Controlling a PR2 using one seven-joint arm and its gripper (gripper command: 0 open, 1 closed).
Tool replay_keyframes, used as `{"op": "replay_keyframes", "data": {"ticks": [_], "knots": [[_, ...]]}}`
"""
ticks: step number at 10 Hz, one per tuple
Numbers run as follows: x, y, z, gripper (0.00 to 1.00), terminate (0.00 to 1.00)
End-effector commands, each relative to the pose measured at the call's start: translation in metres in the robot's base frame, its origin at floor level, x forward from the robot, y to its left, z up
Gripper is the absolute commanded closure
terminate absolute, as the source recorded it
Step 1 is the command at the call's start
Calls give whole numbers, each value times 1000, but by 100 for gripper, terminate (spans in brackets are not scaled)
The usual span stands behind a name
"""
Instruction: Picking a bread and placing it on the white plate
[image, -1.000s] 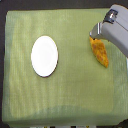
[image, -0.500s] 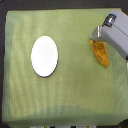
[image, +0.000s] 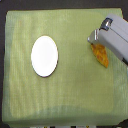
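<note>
On the exterior view's left, the plain round white plate (image: 45, 56) lies flat on the pale green woven cloth (image: 65, 100) with nothing on it. Well apart, on the exterior view's right, the small bumpy golden-orange bread (image: 101, 54) lies on the cloth, partly under my grey pincer (image: 96, 44). I cannot tell whether my pincer grips it.

A light green woven cloth (image: 75, 95) covers the whole table surface.
</note>
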Motion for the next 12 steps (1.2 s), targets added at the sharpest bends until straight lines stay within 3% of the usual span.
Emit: {"op": "replay_keyframes", "data": {"ticks": [1,7,8,12], "knots": [[-11,2,-20,0,0],[-7,5,-25,0,0],[-6,7,-20,100,0],[3,3,-9,100,0]]}}
